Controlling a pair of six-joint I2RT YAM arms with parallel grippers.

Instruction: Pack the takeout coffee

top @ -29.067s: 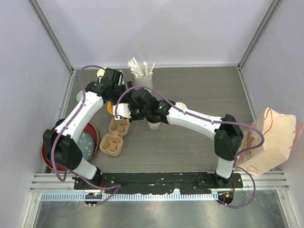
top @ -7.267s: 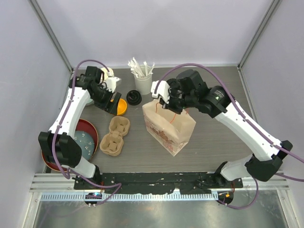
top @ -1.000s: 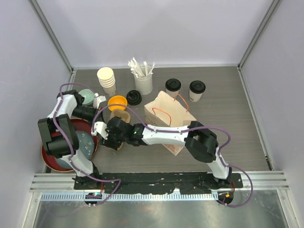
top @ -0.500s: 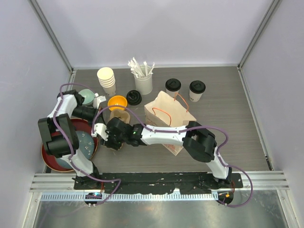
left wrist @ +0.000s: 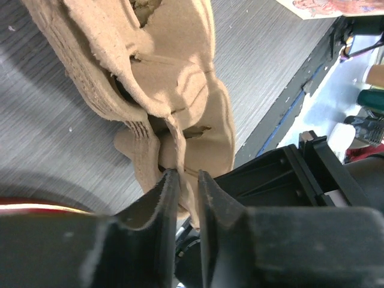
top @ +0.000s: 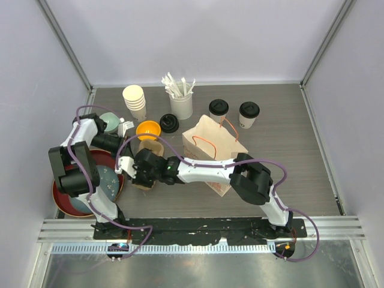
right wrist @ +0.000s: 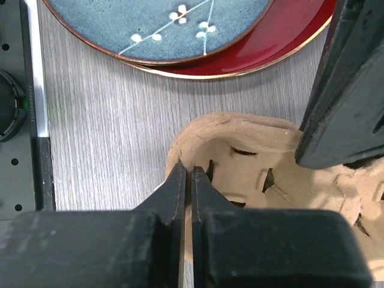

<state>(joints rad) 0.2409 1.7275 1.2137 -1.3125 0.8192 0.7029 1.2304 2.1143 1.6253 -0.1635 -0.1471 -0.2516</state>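
Two takeout coffees (top: 218, 112) (top: 248, 113), white cups with black lids, stand at the back beside the open paper bag (top: 210, 147). A brown pulp cup carrier (top: 150, 147) (left wrist: 174, 78) (right wrist: 240, 150) lies left of the bag, mostly under both grippers. My right gripper (top: 138, 177) (right wrist: 185, 168) is shut on the carrier's near end rim. My left gripper (top: 133, 151) (left wrist: 183, 173) has its jaws a narrow gap apart around the carrier's other rim, which rests against one finger. No cup sits in the carrier.
A blue plate (right wrist: 162, 24) on a red plate (top: 114, 163) lies just left of the carrier. Behind stand a stack of cream cups (top: 134, 99), a cup of stirrers (top: 180, 102), an orange bowl (top: 147, 128) and a loose black lid (top: 170, 123).
My right gripper has tightened onto the carrier's rim. The left jaws have parted slightly. Both arms have moved lower.
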